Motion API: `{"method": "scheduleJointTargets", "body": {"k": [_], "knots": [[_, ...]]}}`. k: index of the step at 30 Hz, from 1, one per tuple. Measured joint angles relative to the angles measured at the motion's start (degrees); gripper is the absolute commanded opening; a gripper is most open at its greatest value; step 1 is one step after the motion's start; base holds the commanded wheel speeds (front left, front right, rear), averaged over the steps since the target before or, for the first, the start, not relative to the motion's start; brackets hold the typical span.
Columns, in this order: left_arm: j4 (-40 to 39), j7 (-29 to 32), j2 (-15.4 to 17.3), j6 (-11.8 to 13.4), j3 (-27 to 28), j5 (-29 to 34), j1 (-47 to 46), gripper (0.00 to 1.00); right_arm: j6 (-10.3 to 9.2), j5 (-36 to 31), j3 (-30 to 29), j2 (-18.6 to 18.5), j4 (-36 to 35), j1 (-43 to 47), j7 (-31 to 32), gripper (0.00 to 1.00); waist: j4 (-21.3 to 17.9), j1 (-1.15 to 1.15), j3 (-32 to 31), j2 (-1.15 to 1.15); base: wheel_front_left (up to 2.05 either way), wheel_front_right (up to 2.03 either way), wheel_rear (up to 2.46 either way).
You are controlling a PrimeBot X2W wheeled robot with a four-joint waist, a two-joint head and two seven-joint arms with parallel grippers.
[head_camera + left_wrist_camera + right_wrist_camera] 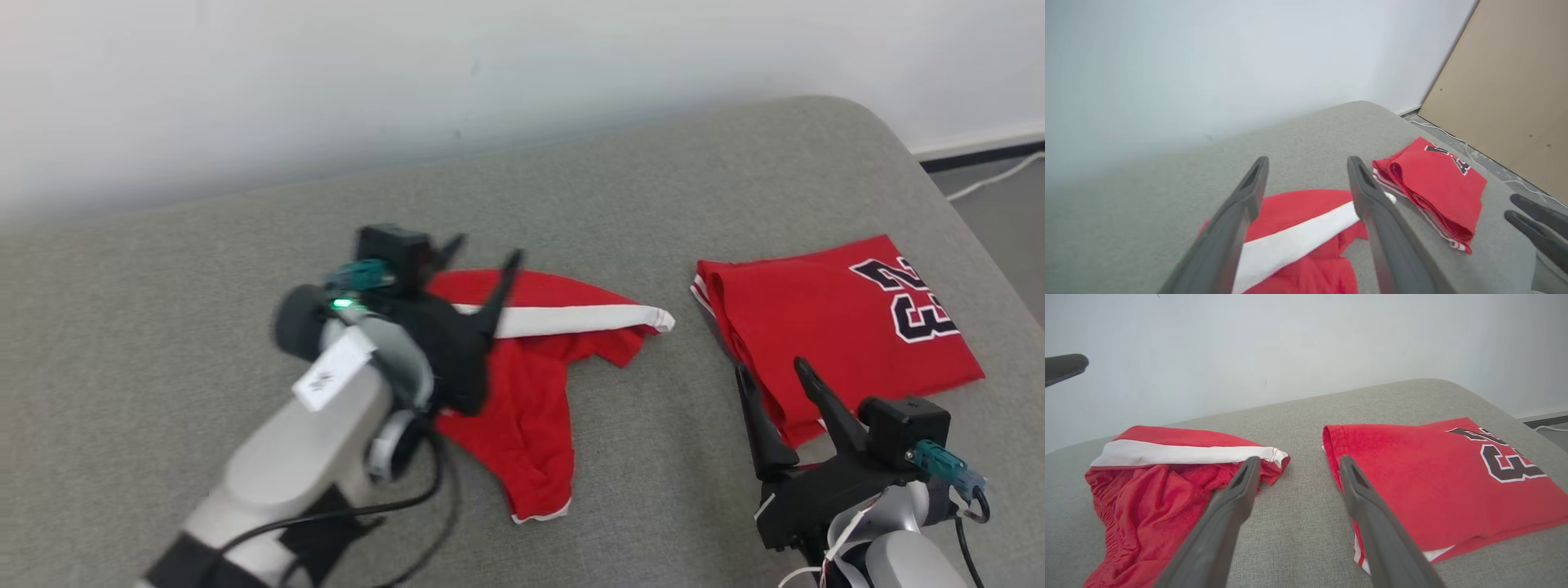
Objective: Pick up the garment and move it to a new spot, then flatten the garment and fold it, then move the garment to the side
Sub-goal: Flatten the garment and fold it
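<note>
Head view, right gripper (770, 365): nearest to us, at the near left corner of the folded red jersey (816, 318). Its jaws stand apart with nothing between them, and we cannot tell whether the tips touch the cloth.
Right wrist view, right gripper (1299, 458): one finger crosses the left edge of the folded red jersey (1412, 469). The other sits over bare cushion just left of it.
Head view, left gripper (486, 247): well to the left of the jersey, above the crumpled red garment (531, 392). We see its jaws apart and holding nothing.
Left wrist view, left gripper (1307, 160): the garment's white band passes beneath the gap between the two fingers. The jersey (1433, 183) lies off to the right.
Crumpled red garment: bunched and unfolded on the grey cushion (204, 245), left of the jersey, with a strip of bare cushion between the two. The white band along its far edge points toward the jersey.
Folded red jersey: flat, with its folded edge facing the crumpled garment. We read a dark number 23 at the end away from that garment, and white trim shows at its near edge.
Grey cushion: carries both pieces, and its rounded corner lies just beyond the jersey.
White wall (326, 82): behind the jersey, past the cushion's far edge.
White cable (996, 175): on the floor, beyond the jersey and to its right.
Tan board (1506, 102): in the left wrist view, standing beyond the jersey.
</note>
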Motion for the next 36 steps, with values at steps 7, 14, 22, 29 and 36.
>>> {"method": "scheduleJointTargets", "body": {"k": [7, 14, 22, 29, 36], "knots": [[-2.4, -5.9, 9.0, 3.0, 3.5, 2.5, 6.6, 1.00, -0.24, 0.0, -0.4, -0.6, 0.1, 0.9, -0.2, 1.00, 2.9, 0.00, -3.1, 0.00, 0.00, 0.00, 0.00], [-7.6, -9.8, 13.0, 3.5, 6.5, 3.5, 15.7, 1.00, -0.76, 0.0, -1.3, -1.1, -0.4, 4.0, -0.2, 1.00, 5.5, 0.00, -6.3, 0.00, 0.00, 0.00, 0.00], [-9.2, -12.3, 12.8, 3.5, 19.9, 4.2, 30.8, 1.00, -1.75, 1.1, -3.4, -1.3, -1.6, 7.0, -0.7, 1.00, 8.0, -0.01, -8.7, -0.01, 0.00, 0.00, 0.00], [-13.0, -14.0, 8.7, 3.5, 30.5, 5.9, 39.7, 1.00, -2.76, 2.0, -5.8, -1.4, -3.2, 9.9, -1.7, 1.00, 10.1, -0.01, -9.4, -0.01, 0.00, 0.00, 0.00], [-17.8, -14.1, 8.0, 3.5, 33.6, 11.6, 44.9, 1.00, -2.96, 2.4, -6.1, -1.1, -4.2, 10.6, -2.6, 1.00, 11.9, -0.01, -9.1, -0.01, 0.00, 0.00, 0.00]]}}
